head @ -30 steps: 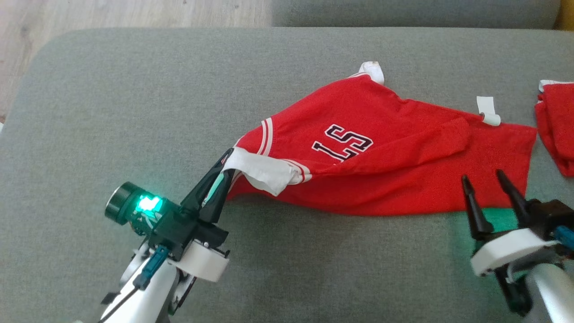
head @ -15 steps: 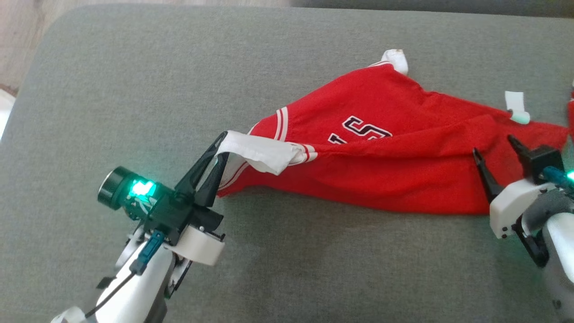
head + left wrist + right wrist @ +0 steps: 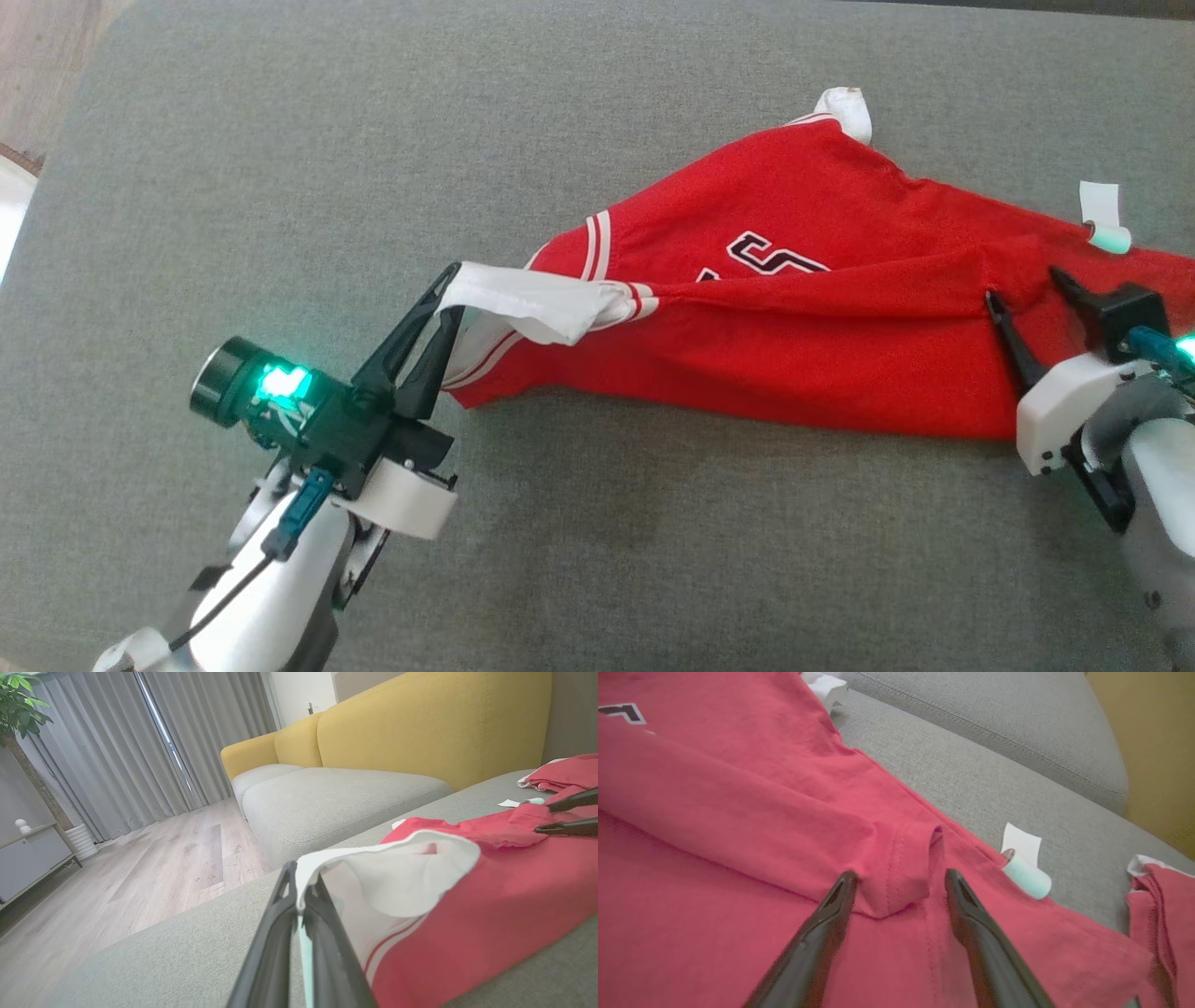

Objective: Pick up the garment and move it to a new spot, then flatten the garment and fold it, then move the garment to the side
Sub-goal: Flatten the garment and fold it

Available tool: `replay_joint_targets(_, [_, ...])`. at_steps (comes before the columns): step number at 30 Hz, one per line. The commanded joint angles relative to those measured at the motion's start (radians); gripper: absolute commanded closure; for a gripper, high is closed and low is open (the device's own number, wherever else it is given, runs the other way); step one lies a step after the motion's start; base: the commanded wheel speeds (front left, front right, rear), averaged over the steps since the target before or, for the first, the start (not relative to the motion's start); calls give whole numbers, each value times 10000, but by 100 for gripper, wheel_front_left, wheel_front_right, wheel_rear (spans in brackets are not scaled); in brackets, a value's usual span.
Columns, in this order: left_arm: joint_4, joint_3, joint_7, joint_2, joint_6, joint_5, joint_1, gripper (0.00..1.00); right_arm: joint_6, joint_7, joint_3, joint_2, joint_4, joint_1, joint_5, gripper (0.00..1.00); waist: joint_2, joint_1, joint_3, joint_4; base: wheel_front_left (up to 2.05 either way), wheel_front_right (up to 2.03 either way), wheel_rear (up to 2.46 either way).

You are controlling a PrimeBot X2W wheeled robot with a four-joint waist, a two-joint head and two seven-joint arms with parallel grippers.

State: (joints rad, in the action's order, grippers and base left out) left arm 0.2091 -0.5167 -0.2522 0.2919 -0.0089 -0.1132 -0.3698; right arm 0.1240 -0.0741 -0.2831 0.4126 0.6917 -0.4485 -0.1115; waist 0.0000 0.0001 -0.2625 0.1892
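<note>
1. Two grippers at the red garment (image 3: 794, 373), which lies rumpled on a grey cushion (image 3: 280, 187);
2. left gripper (image 3: 456, 289) pinched tight on the white sleeve cuff (image 3: 523, 303), cuff held up off the cushion;
3. right gripper (image 3: 1022, 285) spread wide, fingertips either side of a red fold near the garment's right end, gripping nothing;
4. white tag (image 3: 1100, 201) by the far hem; second red garment (image 3: 1157, 891) just beyond on the same cushion;
5. room: yellow sofa back (image 3: 420, 723), grey curtains (image 3: 117, 751), wood floor (image 3: 163, 858), plant (image 3: 18, 704), low cabinet (image 3: 28, 858).
</note>
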Motion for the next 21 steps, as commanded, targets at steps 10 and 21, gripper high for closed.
replay_joint_targets(10, [-278, 507, -94, 367, 115, 34, -546, 100, 67, -521, -929, 247, 334, -533, -982, 100, 0, -1, 180, -45, 0, 0, 0])
replay_joint_targets(21, [-1033, 736, -94, 1174, -63, 429, -752, 100, 67, -1317, 772, 691, -1712, -113, -2744, 100, 0, -1, 1605, -538, 0, 0, 0])
